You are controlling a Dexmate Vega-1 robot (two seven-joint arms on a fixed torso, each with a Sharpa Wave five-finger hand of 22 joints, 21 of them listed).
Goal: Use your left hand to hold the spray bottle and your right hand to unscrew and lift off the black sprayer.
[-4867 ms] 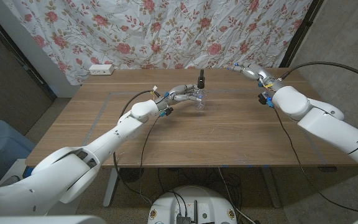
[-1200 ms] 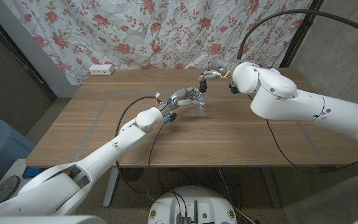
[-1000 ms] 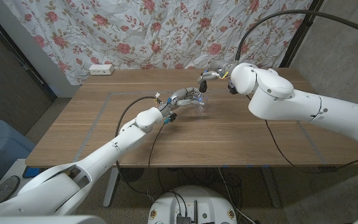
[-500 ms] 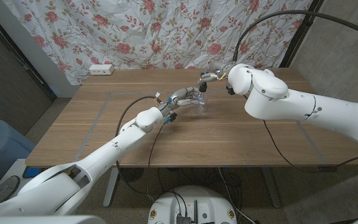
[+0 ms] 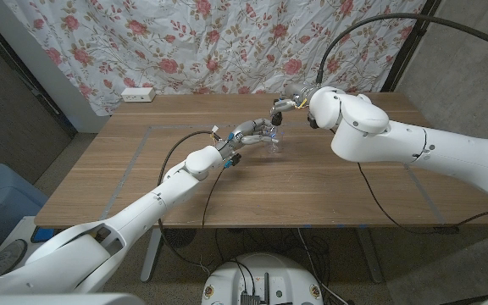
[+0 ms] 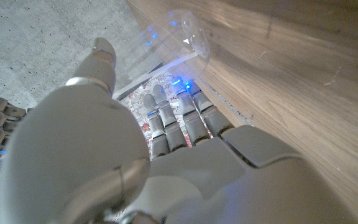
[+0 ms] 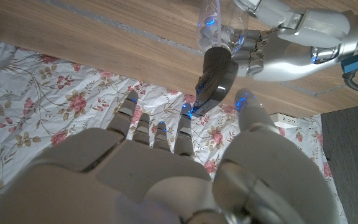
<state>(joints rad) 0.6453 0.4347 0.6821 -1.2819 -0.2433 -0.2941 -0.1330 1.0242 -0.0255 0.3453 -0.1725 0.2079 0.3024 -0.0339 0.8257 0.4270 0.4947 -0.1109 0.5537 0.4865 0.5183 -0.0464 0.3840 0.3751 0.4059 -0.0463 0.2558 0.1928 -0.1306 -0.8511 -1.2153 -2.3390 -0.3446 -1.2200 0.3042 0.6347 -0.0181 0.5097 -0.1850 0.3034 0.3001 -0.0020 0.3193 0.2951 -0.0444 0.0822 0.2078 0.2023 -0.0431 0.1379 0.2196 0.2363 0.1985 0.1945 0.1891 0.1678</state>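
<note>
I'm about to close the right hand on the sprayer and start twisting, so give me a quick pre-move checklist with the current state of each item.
1. Left hand holds the bottle: ok, its fingers wrap the clear body.
2. Bottle upright above the table: ok.
3. Sprayer still on the bottle: ok, not lifted.
4. Right hand lined up with the sprayer: ok, fingertips right at the black top.
5. Right hand gripping the sprayer: not yet; the hand is open.
6. Cable clear of the bottle: ok, it lies off to the side.
</note>
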